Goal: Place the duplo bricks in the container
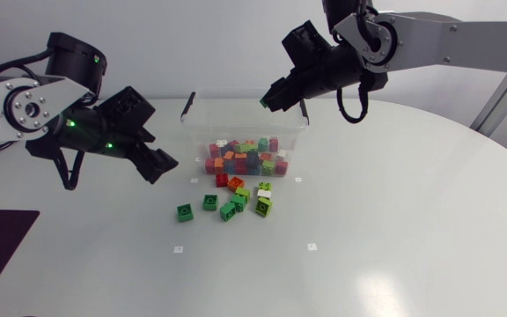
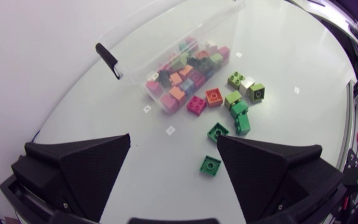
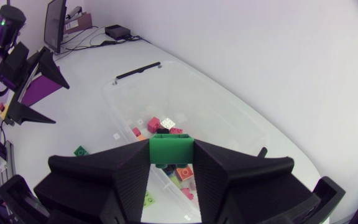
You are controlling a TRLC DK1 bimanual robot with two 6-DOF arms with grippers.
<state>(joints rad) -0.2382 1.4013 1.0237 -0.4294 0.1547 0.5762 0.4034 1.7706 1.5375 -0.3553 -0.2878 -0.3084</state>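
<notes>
Above the container [image 3: 229,112], right gripper [image 3: 171,157] clamps a green brick [image 3: 171,144]

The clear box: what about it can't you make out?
Head view: the bricks in the box are heaped and too small to count.
Right wrist view: the right gripper and its green brick cover part of the box's floor.
Left wrist view: upper bricks hide those beneath.

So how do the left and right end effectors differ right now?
The left end effector is open and empty; the right end effector is shut on a green brick. The left is over the table near the loose bricks; the right is above the container. Both are black, with two wedge fingers.
</notes>
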